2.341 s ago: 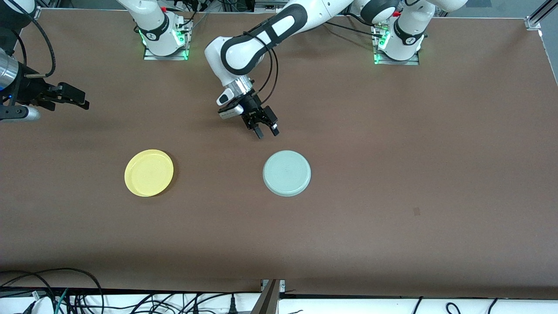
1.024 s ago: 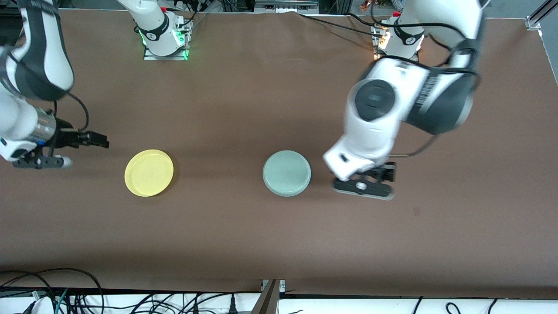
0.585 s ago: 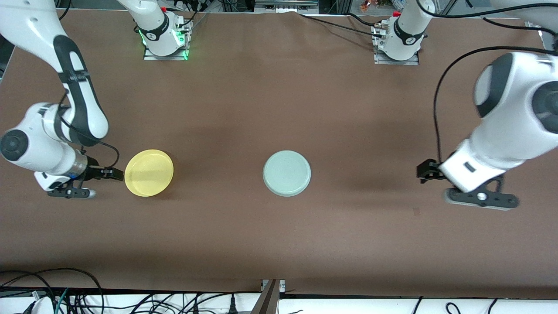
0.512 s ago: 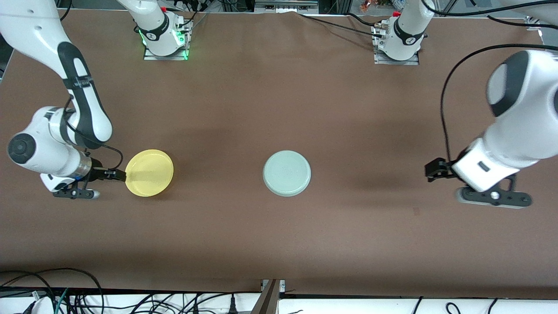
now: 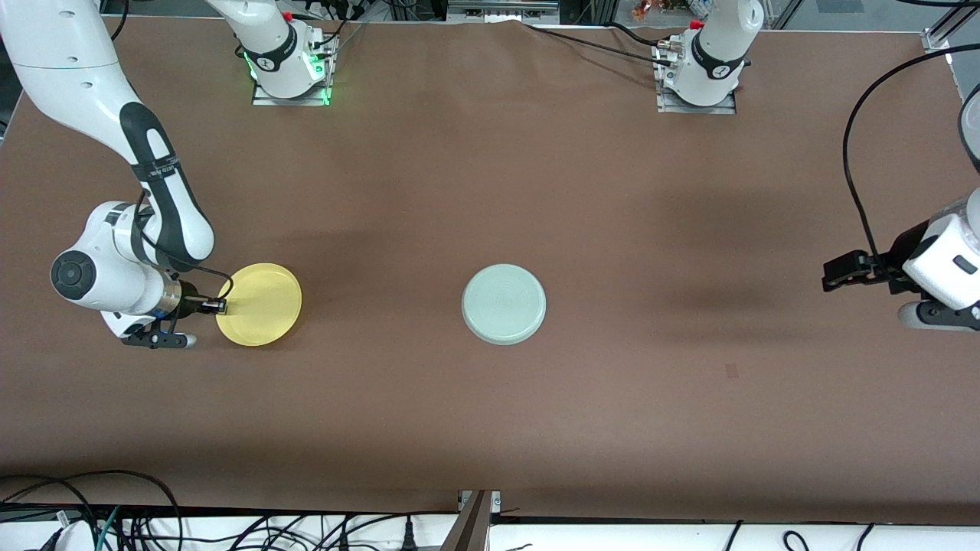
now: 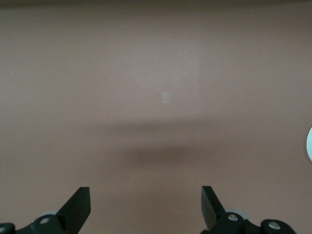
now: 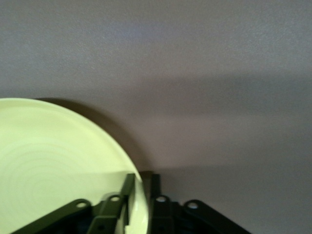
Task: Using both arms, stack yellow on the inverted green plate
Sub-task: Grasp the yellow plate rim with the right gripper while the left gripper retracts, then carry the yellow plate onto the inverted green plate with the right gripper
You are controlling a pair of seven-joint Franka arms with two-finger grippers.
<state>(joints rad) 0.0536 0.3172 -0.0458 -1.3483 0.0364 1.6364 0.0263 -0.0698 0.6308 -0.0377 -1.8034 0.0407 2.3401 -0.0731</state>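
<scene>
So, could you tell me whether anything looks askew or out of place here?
Only the yellow plate: the right hand pinches its rim, so it sits tilted. The green plate lies flat, upside down; the left hand hangs open.

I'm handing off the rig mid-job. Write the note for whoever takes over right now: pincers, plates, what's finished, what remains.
Right pincer: shut on the rim of the yellow plate, at the edge toward the right arm's end of the table; the plate tilts slightly in the grip.
Left pincer: open, empty, waiting over bare table at the left arm's end.
Green plate: upside down, mid-table, untouched by either arm.
Done: green plate inverted, yellow plate gripped.
Left: lift the yellow plate, carry it over the green plate, set it on top, release.
</scene>
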